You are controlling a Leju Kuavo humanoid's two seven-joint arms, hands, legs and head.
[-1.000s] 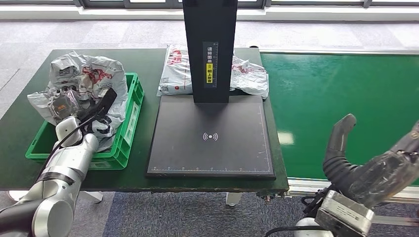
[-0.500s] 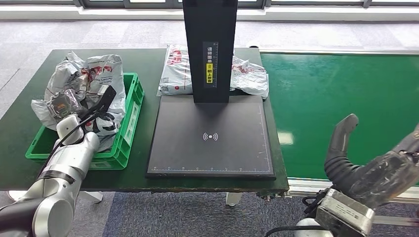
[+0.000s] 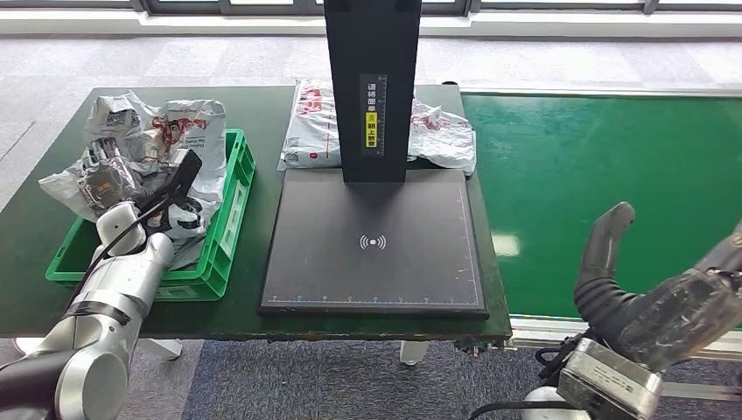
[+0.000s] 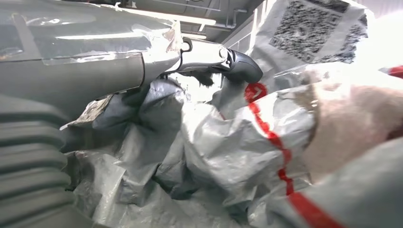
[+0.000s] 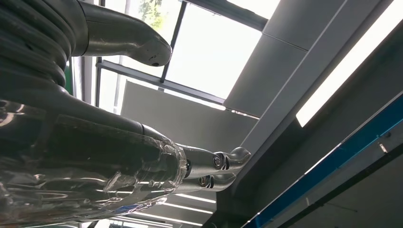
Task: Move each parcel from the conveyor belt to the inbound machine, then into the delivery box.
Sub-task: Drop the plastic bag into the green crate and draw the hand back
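Left hand open, at parcel in green box. Right hand empty, fingers apart, near belt. Another parcel behind scanner, unscanned probably.

Dark green tabletop sits on a grey carpeted floor, and a pale window frame runs along the far wall.
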